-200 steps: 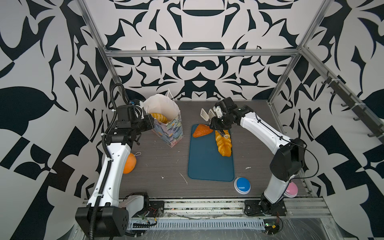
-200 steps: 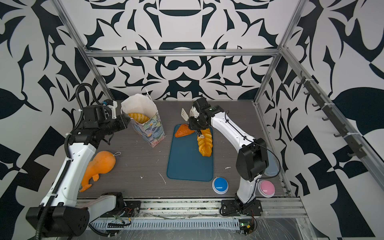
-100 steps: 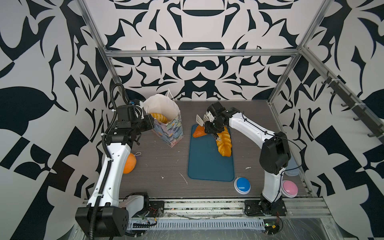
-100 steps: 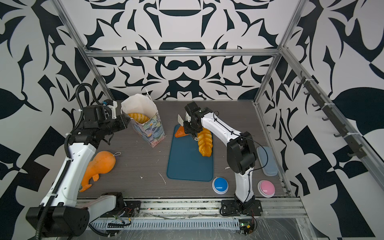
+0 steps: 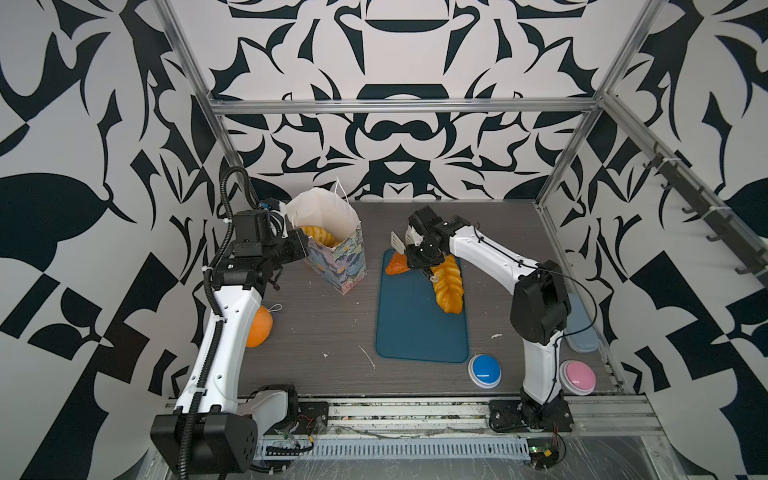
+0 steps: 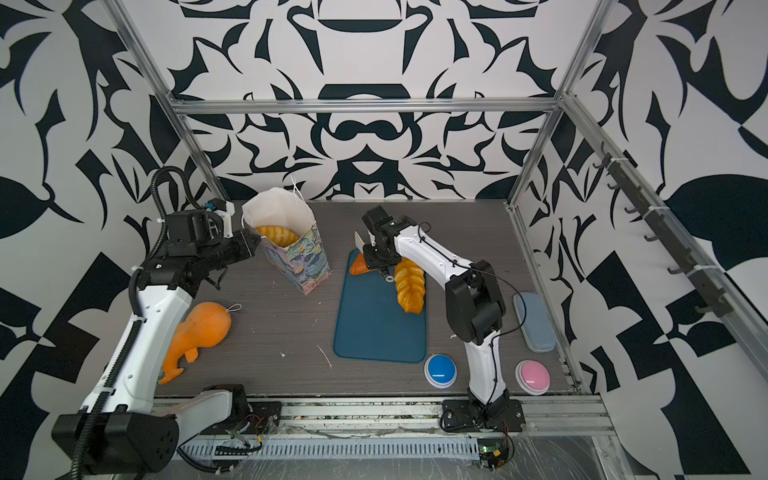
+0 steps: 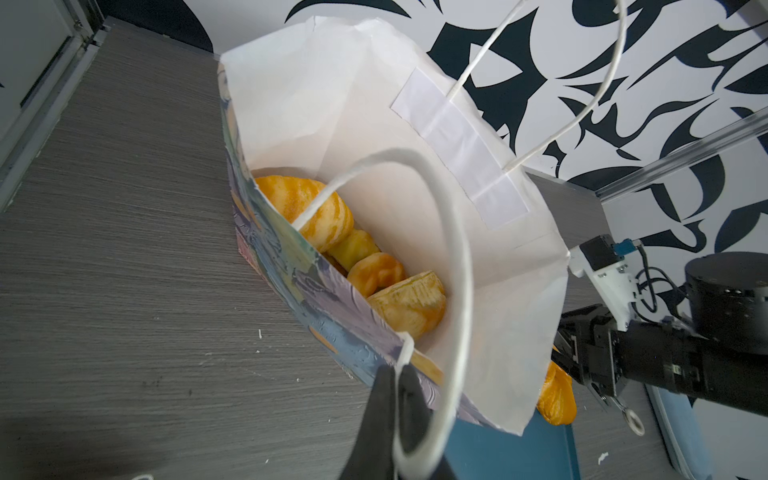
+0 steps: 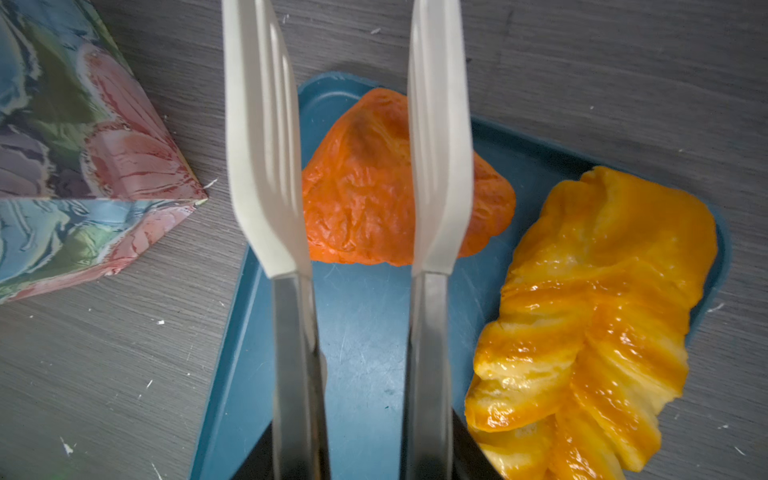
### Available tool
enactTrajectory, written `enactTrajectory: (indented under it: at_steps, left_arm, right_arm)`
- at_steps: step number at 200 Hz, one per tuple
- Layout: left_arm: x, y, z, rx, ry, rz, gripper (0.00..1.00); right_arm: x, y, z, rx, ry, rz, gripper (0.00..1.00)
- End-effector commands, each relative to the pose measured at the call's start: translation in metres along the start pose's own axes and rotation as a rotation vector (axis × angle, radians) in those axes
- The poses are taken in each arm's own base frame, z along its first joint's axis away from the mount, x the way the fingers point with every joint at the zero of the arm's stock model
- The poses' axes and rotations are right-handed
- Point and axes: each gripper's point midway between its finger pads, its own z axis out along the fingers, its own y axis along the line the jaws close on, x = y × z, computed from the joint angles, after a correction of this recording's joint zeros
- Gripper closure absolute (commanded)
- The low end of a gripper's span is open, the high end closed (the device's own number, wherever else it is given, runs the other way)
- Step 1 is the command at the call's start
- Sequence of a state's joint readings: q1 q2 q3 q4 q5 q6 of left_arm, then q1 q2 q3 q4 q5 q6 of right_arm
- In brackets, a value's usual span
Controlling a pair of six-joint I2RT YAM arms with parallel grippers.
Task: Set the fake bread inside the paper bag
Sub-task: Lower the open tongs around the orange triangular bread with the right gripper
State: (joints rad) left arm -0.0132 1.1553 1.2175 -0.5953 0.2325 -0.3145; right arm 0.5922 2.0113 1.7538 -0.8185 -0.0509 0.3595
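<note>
Right fingers (image 8: 438, 166) half-open over the orange triangle (image 8: 361, 195); left fingers (image 7: 380, 399) tight on the paper bag's handle.

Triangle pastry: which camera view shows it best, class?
Right wrist view: the triangle pastry is large and sharp on the blue tray. Both top views show it small, half under the right arm. The left wrist view lacks it.

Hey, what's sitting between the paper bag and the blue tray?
Only bare grey table separates the paper bag and the blue tray, shown in both top views.
</note>
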Motion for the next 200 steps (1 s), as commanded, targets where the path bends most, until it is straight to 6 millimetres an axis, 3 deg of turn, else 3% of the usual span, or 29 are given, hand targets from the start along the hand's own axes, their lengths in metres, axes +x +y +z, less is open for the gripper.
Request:
enactTrajectory:
  at_steps: [1,34,200]
  left_arm:
    - [0.006,0.002,0.003,0.001,0.022,-0.012,1.00]
    - [0.006,0.002,0.003,0.002,0.023,-0.012,1.00]
    - [0.006,0.001,0.002,0.005,0.022,-0.011,1.00]
  right_arm:
    - [-0.017,0.009,-0.021,-0.009,-0.067,-0.027,0.55]
    - [-0.011,0.014,-0.014,-0.001,-0.046,-0.051,0.57]
    - [0.004,0.002,0.004,0.052,0.007,-0.077,0.58]
